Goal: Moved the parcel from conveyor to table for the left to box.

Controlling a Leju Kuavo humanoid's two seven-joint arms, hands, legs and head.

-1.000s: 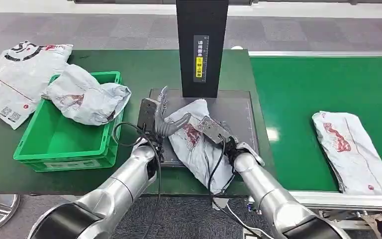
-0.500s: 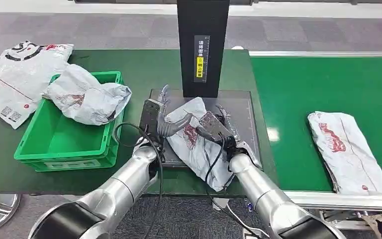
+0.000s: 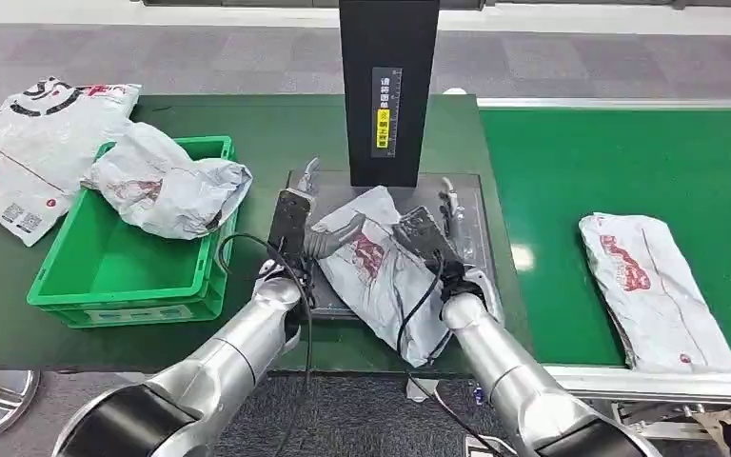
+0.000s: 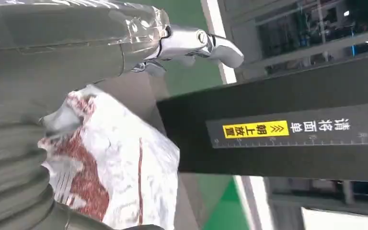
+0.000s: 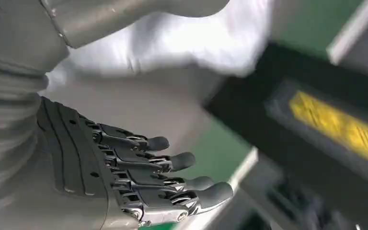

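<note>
left hand [image 3: 306,221] sits at the left side of the grey pad [image 3: 466,190], well back from the front edge of the table [image 3: 276,124]; its thumb lies on the far-left part of the parcel [image 3: 381,271], other fingers pointing up and away. whether it truly grips the bag, cannot tell from the head view. right hand [image 3: 436,228] rests at the parcel's right side, fingers stretched toward the pad's far right corner, spread, holding nothing. parcel is a white bag with red print, lying slantwise on the pad, its near end sticking out past the pad's front edge. black post [image 3: 387,86] with a yellow label stands at the pad's far edge, just behind the parcel. green crate [image 3: 114,276] sits toward the table's left front, a crumpled white bag [image 3: 167,186] draped over its far right corner. flat white bag [image 3: 29,152] lies at the table's left edge, beyond the crate. conveyor [image 3: 628,152] runs off the table's right side; another white bag [image 3: 652,290] lies on it near its front edge.

left wrist view: left hand [image 4: 52,57] with one silver finger extended in open air, the parcel [image 4: 110,167] just beside the ribbed cover, the post [image 4: 287,129] close behind it.

right wrist view: right hand [image 5: 100,163] with dark fingers [image 5: 172,184] straight and apart, nothing in them; the parcel [image 5: 172,43] lies under the thumb side, blurred.
</note>
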